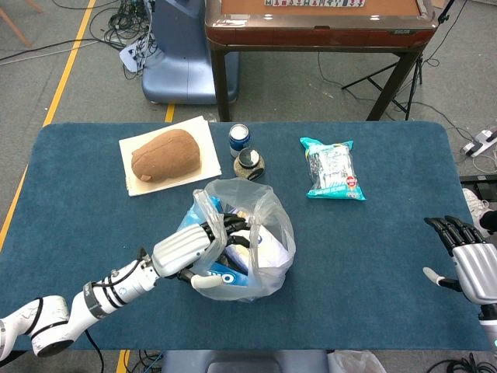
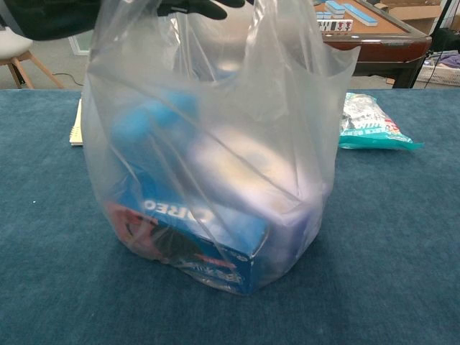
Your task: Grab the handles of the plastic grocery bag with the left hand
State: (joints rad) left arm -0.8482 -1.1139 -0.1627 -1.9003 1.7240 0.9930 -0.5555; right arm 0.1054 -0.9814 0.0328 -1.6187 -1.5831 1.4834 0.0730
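Note:
The clear plastic grocery bag (image 1: pixel 268 233) stands mid-table, holding a blue Oreo box (image 1: pixel 225 277) and a white pack. It fills the chest view (image 2: pixel 215 165). My left hand (image 1: pixel 194 250) is against the bag's left side, its dark fingers (image 1: pixel 229 230) stretched over the mouth and its thumb apart, low on the outside. The left handle (image 1: pixel 203 203) sticks up just behind the hand. The fingers' tips show at the top of the chest view (image 2: pixel 194 7). My right hand (image 1: pixel 470 264) hovers at the table's right edge, fingers spread, holding nothing.
Behind the bag stand a small can (image 1: pixel 239 140) and a jar (image 1: pixel 249 163). A brown loaf on paper (image 1: pixel 165 153) lies at back left, a teal snack packet (image 1: pixel 331 169) at back right. A wooden table (image 1: pixel 318 23) stands beyond.

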